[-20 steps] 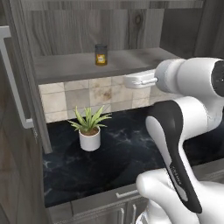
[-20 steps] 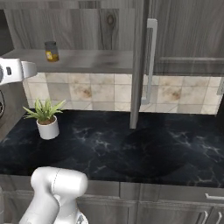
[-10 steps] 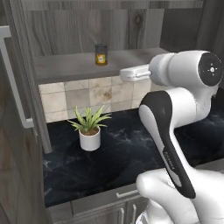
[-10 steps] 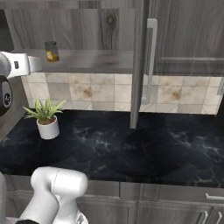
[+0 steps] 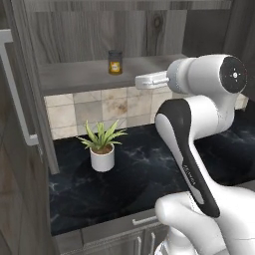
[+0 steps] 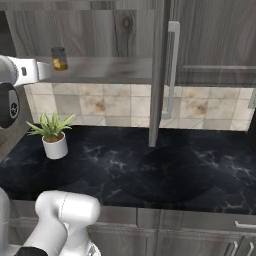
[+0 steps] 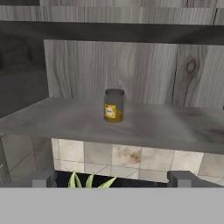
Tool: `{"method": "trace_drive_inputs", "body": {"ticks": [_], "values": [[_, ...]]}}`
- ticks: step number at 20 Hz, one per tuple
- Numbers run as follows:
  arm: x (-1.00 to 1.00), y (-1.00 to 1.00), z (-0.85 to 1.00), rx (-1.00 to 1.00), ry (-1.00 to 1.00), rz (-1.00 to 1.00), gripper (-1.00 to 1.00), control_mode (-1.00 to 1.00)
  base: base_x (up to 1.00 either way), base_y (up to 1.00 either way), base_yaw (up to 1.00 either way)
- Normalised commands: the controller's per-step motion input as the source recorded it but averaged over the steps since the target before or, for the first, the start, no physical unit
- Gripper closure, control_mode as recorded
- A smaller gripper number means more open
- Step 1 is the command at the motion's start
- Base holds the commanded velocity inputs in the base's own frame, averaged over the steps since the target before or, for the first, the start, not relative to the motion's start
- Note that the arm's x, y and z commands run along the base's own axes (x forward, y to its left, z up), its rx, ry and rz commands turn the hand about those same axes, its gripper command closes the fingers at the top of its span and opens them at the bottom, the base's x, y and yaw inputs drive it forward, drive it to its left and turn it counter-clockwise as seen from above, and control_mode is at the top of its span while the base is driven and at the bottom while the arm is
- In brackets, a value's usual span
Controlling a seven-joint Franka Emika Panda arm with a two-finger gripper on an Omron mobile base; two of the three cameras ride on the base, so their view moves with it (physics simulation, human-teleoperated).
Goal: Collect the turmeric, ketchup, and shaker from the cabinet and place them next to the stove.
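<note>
The turmeric (image 5: 115, 62) (image 6: 59, 58) (image 7: 113, 105), a short glass jar with a dark lid and yellow-orange contents, stands upright and alone on the grey shelf (image 7: 153, 127) of the open cabinet (image 5: 74, 77). My gripper (image 5: 140, 80) (image 6: 47, 70) (image 7: 113, 179) hovers at shelf height, in front of the jar and apart from it. Its jaws stand wide open with nothing between them. The ketchup, the shaker and the stove are out of view.
A potted plant (image 5: 102, 147) (image 6: 52, 137) stands on the black marble counter (image 6: 165, 170) under the shelf. The open cabinet door (image 6: 159, 75) with its silver bar handle (image 6: 172, 70) hangs to the right. Another door handle (image 5: 15, 89) is at the left.
The hand has swung left and slightly up, closer to the shelf edge and the jar. The jar has not moved. The jaws stay open.
</note>
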Motion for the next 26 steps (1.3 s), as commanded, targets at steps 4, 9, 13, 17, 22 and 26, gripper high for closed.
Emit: {"method": "trace_drive_inputs", "body": {"ticks": [4,9,13,17,22,26], "values": [[0.02,0.00,0.00,0.00,0.00,0.00,-1.00,-1.00,0.00,0.00,0.00],[0.14,0.00,0.02,0.00,0.00,0.00,-1.00,-1.00,0.00,0.00,0.00],[0.26,0.08,0.03,0.00,0.00,-0.01,-1.00,-1.00,0.00,0.00,0.00],[0.28,0.08,0.02,0.00,0.01,0.00,-1.00,-1.00,0.00,0.00,0.00],[0.29,0.05,0.02,0.00,0.05,0.00,-1.00,-1.00,0.00,0.00,0.00],[0.43,0.00,0.12,0.10,0.08,0.00,-1.00,-1.00,0.00,0.00,0.00]]}}
